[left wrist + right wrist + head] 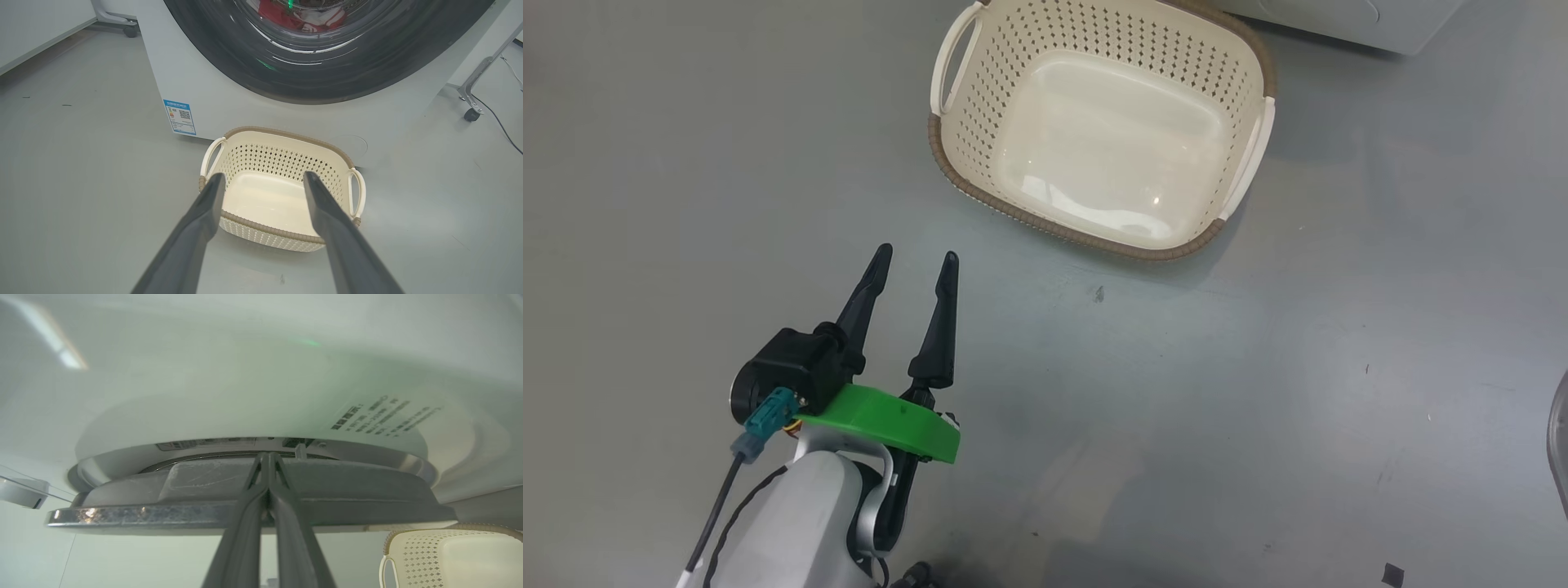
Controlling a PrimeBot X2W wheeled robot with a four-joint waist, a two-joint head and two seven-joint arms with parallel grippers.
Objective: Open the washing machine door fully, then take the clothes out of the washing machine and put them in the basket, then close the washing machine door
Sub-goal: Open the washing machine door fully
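the task is at its very first step, by the look of it. the left gripper (916, 255) hangs over the floor (1258, 408) with its fingers spread wide and nothing between them, pointing toward the basket (980, 122). the basket sits on the floor just in front of the washing machine (245, 110), a little to the right of the blue sticker (179, 117) in the left wrist view, and it is empty.

the right gripper (266, 455) has its fingers pressed together, pinching nothing. its tips lie against the edge of the washing machine door (327, 490), which the right wrist view shows edge-on. there the door seems to stand slightly off the machine's white front, though i cannot tell how far. in the left wrist view the door's black rim lies close over the front, and the clothes (282, 14) show red and white behind the glass, inside the drum.

so nothing is finished. the door is at most cracked, not fully open. all the clothes remain to be taken out and dropped in the basket, and closing the door comes last. the closed right gripper looks placed to lever or drag the door wider, while the open left one seems ready to reach in.
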